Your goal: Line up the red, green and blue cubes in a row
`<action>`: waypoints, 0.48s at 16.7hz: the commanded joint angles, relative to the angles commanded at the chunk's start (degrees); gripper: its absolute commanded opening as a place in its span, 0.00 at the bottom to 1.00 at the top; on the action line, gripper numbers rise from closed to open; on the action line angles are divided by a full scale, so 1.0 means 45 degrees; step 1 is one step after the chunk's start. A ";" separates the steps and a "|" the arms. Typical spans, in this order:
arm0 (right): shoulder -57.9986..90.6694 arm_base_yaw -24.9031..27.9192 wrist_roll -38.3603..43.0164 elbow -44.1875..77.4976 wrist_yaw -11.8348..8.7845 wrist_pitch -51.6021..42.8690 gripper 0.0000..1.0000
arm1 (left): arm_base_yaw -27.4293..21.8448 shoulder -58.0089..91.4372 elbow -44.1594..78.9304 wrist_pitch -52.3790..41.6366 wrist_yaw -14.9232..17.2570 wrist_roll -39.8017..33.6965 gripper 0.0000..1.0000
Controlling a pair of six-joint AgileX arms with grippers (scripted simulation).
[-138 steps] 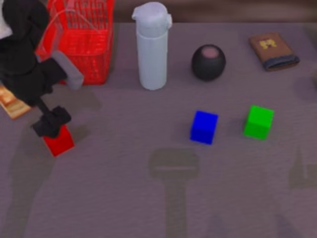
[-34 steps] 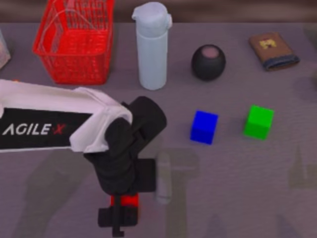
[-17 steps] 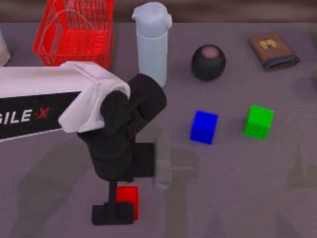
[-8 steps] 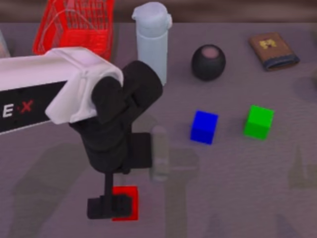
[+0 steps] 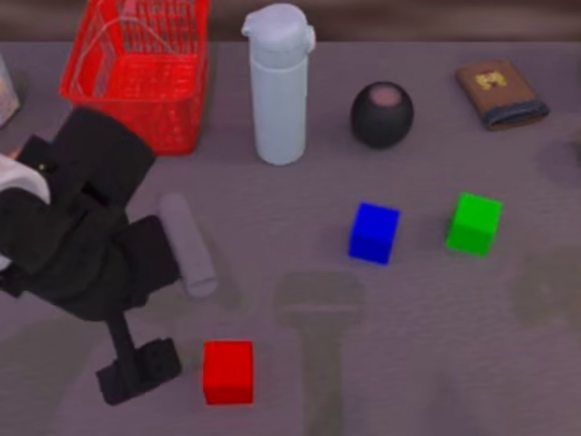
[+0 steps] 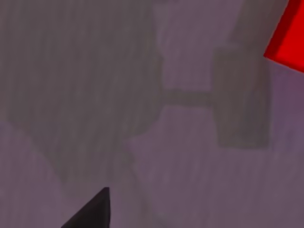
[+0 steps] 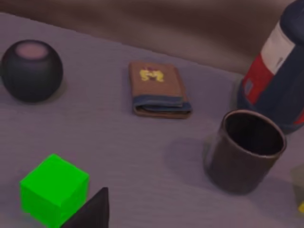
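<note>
**Red cube set down, two to go**

Jaws of the left gripper (image 5: 138,371) hold nothing; how wide they stand I cannot tell. They sit just beside the red cube (image 5: 228,371), which rests alone on the counter (image 5: 300,400), seemingly placed to start the row. Blue (image 5: 374,232) and green (image 5: 475,222) cubes lie well apart from it. Right arm stays out of the top view.

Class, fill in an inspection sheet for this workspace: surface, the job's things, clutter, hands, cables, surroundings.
Surface: grey table, shadowed in patches.
Job's things: red cube near the front, left of centre; blue cube and green cube side by side farther back, right; all apart.
Clutter: red basket, white flask, dark ball, brown wallet; dark cup and a blue-red-white container in the right wrist view.
Hands: left hand beside the red cube, clear of it; right hand out of the top view.
Cables: nothing seen.
Surroundings: nothing seen.
</note>
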 joint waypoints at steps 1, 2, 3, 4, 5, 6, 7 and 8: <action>0.1318 0.0156 -0.0516 0.1024 0.0009 -0.0662 1.00 | 0.0445 -0.0990 -0.0700 0.0489 -0.0025 -0.0411 1.00; 0.2716 0.0320 -0.1054 0.2086 0.0017 -0.1357 1.00 | 0.0909 -0.2034 -0.1433 0.1008 -0.0046 -0.0853 1.00; 0.4169 0.0491 -0.1609 0.3176 0.0024 -0.2079 1.00 | 0.1391 -0.3116 -0.2201 0.1560 -0.0065 -0.1330 1.00; 0.5651 0.0666 -0.2175 0.4276 0.0029 -0.2818 1.00 | 0.1923 -0.4311 -0.3057 0.2184 -0.0083 -0.1873 1.00; 0.7124 0.0843 -0.2745 0.5372 0.0034 -0.3567 1.00 | 0.2419 -0.5438 -0.3872 0.2782 -0.0097 -0.2395 1.00; 0.8561 0.1022 -0.3315 0.6456 0.0037 -0.4317 1.00 | 0.2903 -0.6571 -0.4691 0.3383 -0.0107 -0.2920 1.00; 0.9948 0.1201 -0.3881 0.7525 0.0039 -0.5062 1.00 | 0.3371 -0.7695 -0.5500 0.3981 -0.0113 -0.3443 1.00; 1.1276 0.1377 -0.4437 0.8571 0.0040 -0.5794 1.00 | 0.3822 -0.8795 -0.6282 0.4576 -0.0115 -0.3962 1.00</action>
